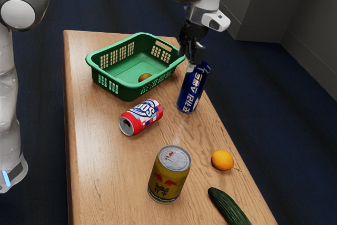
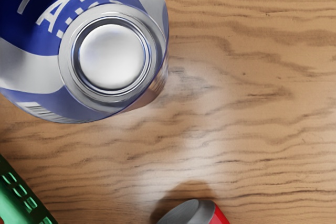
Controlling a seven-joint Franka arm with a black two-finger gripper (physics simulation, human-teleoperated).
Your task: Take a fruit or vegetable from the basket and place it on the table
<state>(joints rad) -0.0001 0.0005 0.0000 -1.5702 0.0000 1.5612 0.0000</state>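
Observation:
The black gripper (image 1: 192, 61) is at the top of the tall blue bottle (image 1: 192, 89), beside the basket's right end in the exterior view; whether they touch is unclear. A small round brown fruit or vegetable (image 1: 145, 77) lies inside the green basket (image 1: 126, 91), near its front wall. On the table (image 1: 110, 169), an orange-yellow fruit (image 1: 222, 160) and a dark green cucumber (image 1: 229, 206) lie toward the exterior view's lower right. In the wrist view, a bit of the green basket (image 2: 20, 195) is visible across the wooden table (image 2: 241, 108).
The bottle's silver cap (image 2: 112, 56) shows from above, close under my hand. A red, white and blue can (image 1: 141, 117) lies on its side in front of the basket, its end (image 2: 191, 213) also in the wrist view. A gold can (image 1: 169, 175) stands upright nearer the exterior camera.

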